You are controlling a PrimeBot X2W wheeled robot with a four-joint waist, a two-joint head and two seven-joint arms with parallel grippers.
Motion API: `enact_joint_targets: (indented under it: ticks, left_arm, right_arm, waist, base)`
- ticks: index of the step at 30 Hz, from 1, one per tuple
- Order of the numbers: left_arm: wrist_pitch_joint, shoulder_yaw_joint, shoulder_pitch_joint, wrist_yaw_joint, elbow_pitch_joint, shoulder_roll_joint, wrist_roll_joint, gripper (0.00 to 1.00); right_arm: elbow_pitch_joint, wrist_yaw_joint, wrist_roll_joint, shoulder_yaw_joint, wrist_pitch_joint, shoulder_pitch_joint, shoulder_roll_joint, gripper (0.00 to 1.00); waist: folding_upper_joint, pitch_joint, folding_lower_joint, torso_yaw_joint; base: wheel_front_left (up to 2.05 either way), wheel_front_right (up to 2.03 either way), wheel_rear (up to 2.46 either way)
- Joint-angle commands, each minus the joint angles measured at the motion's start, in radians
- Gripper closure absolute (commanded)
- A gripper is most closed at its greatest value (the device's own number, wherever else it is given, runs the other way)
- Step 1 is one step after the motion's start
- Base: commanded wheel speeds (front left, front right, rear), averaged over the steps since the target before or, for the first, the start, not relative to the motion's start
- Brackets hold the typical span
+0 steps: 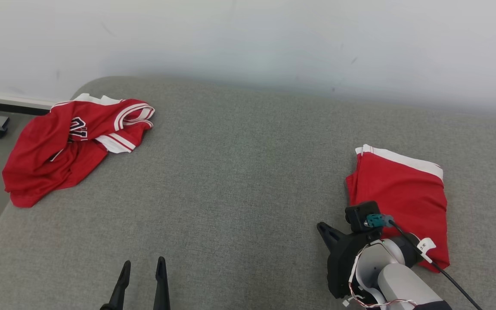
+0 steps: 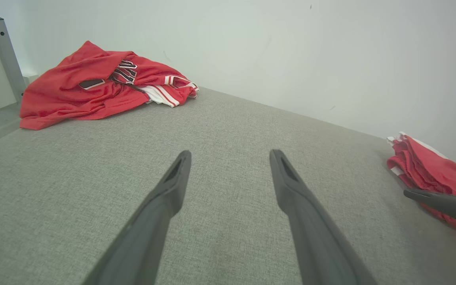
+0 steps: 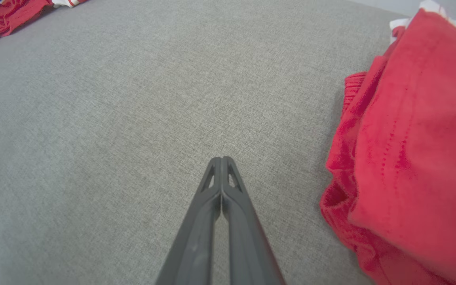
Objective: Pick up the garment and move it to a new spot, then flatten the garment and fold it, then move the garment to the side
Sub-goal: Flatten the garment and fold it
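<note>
Folded red garment (image 1: 403,189) lies on the grey cushion (image 1: 239,181), set aside as finished, we judge. Just left of it our right gripper (image 3: 222,160) is clenched on nothing. Farther left our left gripper (image 2: 231,153) hangs released, and a crumpled jersey (image 1: 71,146) lies well apart, probably awaiting its turn.

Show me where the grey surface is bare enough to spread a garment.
Free: the wide middle of the surface, between the jersey at left and the folded garment at right. Crowded: the right edge, where the right tool sits beside that garment.
</note>
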Motion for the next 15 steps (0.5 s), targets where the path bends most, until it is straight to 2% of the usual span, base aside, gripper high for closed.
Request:
enact_joint_targets:
  ticks: [1,2,3,10,15]
  left_arm:
    - [-0.003,0.005,0.011,0.006,0.001,-0.001,-0.009,0.00]
    - [-0.003,0.008,0.013,0.007,0.000,-0.001,-0.010,0.00]
    - [-0.003,0.011,0.016,0.006,-0.001,-0.001,-0.009,0.00]
    - [-0.003,0.049,0.040,0.015,-0.014,-0.001,-0.003,0.00]
    - [-0.003,0.098,0.064,0.013,-0.041,-0.001,0.001,0.00]
  right_arm:
    - [-0.029,-0.002,0.028,0.012,-0.023,0.020,-0.003,1.00]
    - [-0.049,-0.002,0.043,0.016,-0.040,0.027,-0.004,0.69]
    - [-0.069,-0.002,0.057,0.012,-0.057,0.037,-0.007,0.01]
    - [-0.193,-0.002,0.105,-0.042,-0.161,0.136,0.001,0.00]
    - [-0.310,-0.002,0.046,-0.148,-0.265,0.256,0.020,0.00]
  waist:
    - [0.0000,-0.009,0.0000,-0.007]
    - [0.0000,-0.013,0.0000,-0.010]
    - [0.0000,-0.018,0.0000,-0.012]
    - [0.0000,-0.054,0.0000,-0.043]
    - [0.0000,-0.087,0.0000,-0.090]
  base:
    - [0.00,0.00,0.00]
    - [0.00,0.00,0.00]
    - [0.00,0.00,0.00]
    - [0.00,0.00,0.00]
    - [0.00,0.00,0.00]
